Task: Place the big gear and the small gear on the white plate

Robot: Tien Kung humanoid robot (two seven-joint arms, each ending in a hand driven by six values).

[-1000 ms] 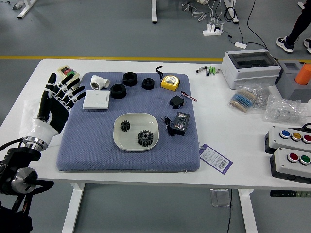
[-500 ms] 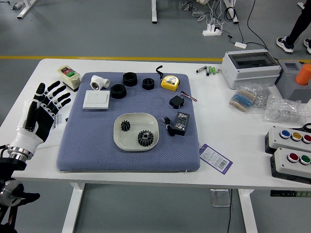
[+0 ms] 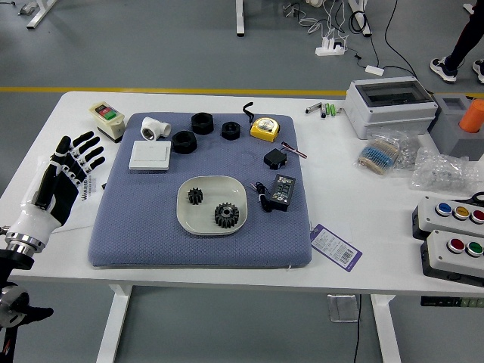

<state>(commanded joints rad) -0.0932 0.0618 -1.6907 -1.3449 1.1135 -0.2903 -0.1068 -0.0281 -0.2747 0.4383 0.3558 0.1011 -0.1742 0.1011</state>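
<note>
My left hand [image 3: 85, 160] is over the table's left side, left of the blue-grey mat, fingers spread and holding nothing. The white plate [image 3: 198, 221] lies on the mat's lower middle. Inside it, the small black gear [image 3: 195, 196] rests at the upper left and the big black gear [image 3: 226, 215] at the lower right, apart from each other. The right hand is out of view.
On the mat [image 3: 144, 227] are a white box [image 3: 150, 156], a white pipe elbow [image 3: 155, 128], several black rings, a yellow tape measure [image 3: 265, 128] and a black adapter [image 3: 282, 192]. Button boxes [image 3: 461, 253] stand at the right. A person's legs [image 3: 463, 45] show beyond the table.
The left hand has moved left and down, away from the mat's upper left corner, uncovering the item with green and red buttons. Both gears stay in the plate.
</note>
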